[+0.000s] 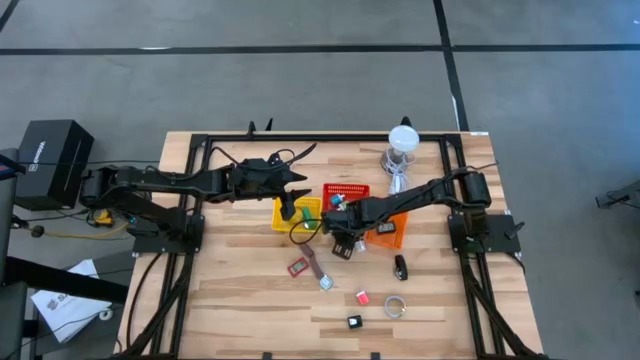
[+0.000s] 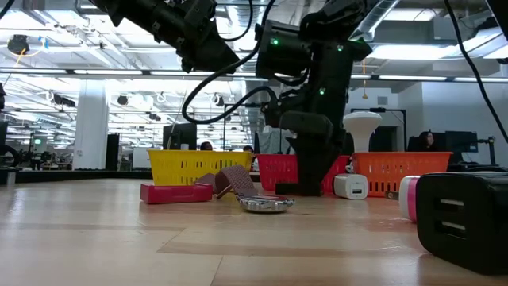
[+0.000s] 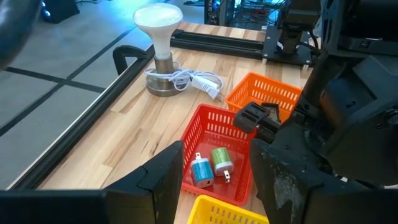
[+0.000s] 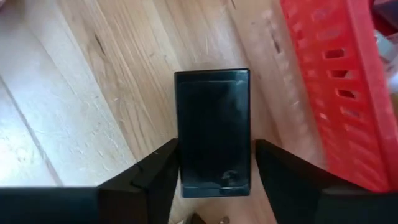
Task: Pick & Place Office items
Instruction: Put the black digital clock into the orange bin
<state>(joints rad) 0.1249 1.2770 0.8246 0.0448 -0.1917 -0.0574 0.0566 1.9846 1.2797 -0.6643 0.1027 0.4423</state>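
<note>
My right gripper (image 1: 342,243) points down at the table just in front of the red basket (image 1: 346,193), closing on a black rectangular block (image 4: 212,130) that lies flat on the wood. My left gripper (image 1: 288,212) hovers open over the yellow basket (image 1: 306,208) with nothing between its fingers. A blue plug (image 3: 201,171) and a green plug (image 3: 221,160) lie in the red basket. On the table's near half lie a red flat item (image 1: 297,268), a brown strip (image 1: 314,266), a black item (image 1: 401,267), a small red item (image 1: 361,297) and a ring (image 1: 396,306). My right gripper has the black block between its two fingers, which are closing on its two long sides (image 4: 181,168) at the end nearer the wrist. The fingers come from above, pointing down and lying across the block. The block lies flat on the table.
An orange basket (image 1: 390,232) stands right of my right gripper. A white-topped bulb on a base with a coiled cable (image 1: 402,140) stands at the far right. A black-and-white item (image 1: 354,321) lies by the near edge. Dark rails frame the table.
</note>
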